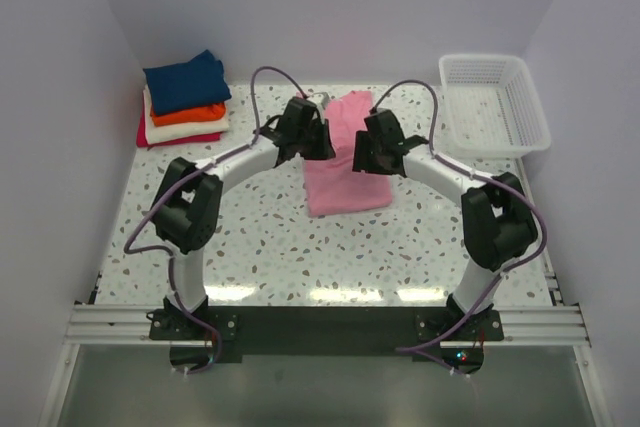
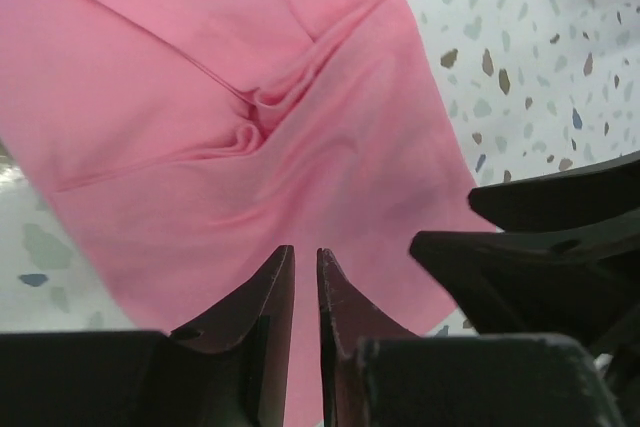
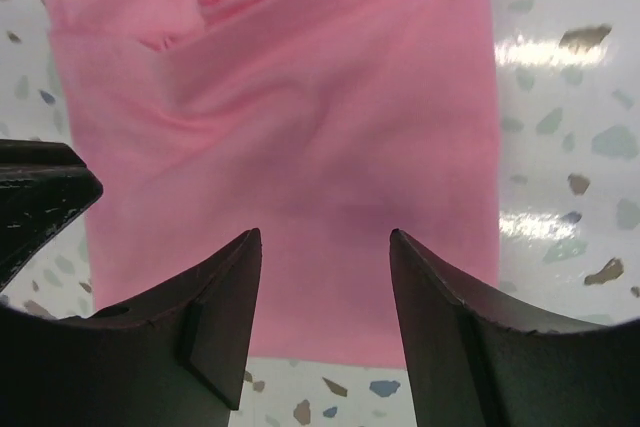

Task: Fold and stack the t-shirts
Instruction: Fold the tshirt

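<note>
You had one t-shirt (image 1: 345, 187) mid-table (image 1: 280, 247), under the left gripper (image 1: 320, 147) and right gripper (image 1: 362, 157); the folded t-shirts (image 1: 185, 99) sat stacked back-left, the basket (image 1: 490, 112) back-right.

The tabletop (image 1: 270, 247) under me is glossy white, speckled with grey, brown and bluish chips. Plain pale walls close it in: one behind (image 1: 330, 7), one left (image 1: 60, 97), one right (image 1: 600, 67). An aluminium rail (image 1: 110, 325) runs along the near edge. Overhead light leaves bright glare patches (image 1: 330, 294) on the surface.
</note>
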Action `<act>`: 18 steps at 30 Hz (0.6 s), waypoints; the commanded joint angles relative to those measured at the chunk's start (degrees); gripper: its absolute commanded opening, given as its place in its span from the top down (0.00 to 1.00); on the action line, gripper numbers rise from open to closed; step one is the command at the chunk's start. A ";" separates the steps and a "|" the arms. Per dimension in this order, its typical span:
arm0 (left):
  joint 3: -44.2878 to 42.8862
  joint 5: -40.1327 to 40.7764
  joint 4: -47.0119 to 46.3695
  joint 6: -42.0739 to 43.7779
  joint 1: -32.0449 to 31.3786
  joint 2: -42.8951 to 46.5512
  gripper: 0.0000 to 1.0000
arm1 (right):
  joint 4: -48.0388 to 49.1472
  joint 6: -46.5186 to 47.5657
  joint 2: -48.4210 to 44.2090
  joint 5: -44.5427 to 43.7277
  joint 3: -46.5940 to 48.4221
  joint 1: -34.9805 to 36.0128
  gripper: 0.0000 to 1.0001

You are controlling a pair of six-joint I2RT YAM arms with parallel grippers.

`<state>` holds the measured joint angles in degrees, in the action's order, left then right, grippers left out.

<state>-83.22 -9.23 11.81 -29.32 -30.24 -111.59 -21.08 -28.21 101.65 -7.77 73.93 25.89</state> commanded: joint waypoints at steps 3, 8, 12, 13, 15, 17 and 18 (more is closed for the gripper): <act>-0.89 -0.44 -0.91 1.11 -1.93 -2.75 0.81 | 3.59 -3.35 -0.22 0.29 -6.95 0.74 0.43; -5.45 1.75 -0.83 2.16 -1.93 -9.86 0.82 | 4.56 -3.52 1.89 1.27 -9.85 1.53 0.44; -8.62 4.75 0.05 2.51 -1.58 -14.26 0.83 | 3.77 -3.70 1.10 0.57 -14.06 1.71 0.44; -9.67 6.23 0.83 2.25 -1.40 -15.49 0.84 | 3.59 -3.70 0.84 0.13 -14.77 1.62 0.44; -9.94 7.56 1.28 1.03 -0.96 -15.85 0.84 | 2.98 -3.52 0.48 -0.14 -16.35 1.62 0.44; -9.16 8.18 0.67 0.23 0.00 -15.50 0.84 | 2.45 -3.70 0.13 -0.14 -17.24 1.62 0.44; -8.80 8.53 0.49 -0.38 0.27 -15.24 0.84 | 2.45 -3.70 -0.22 0.21 -18.37 1.62 0.44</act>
<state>-91.13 -4.45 12.27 -28.91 -31.62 -126.23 -14.61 -30.94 101.45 -6.74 59.57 27.33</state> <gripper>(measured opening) 0.161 0.557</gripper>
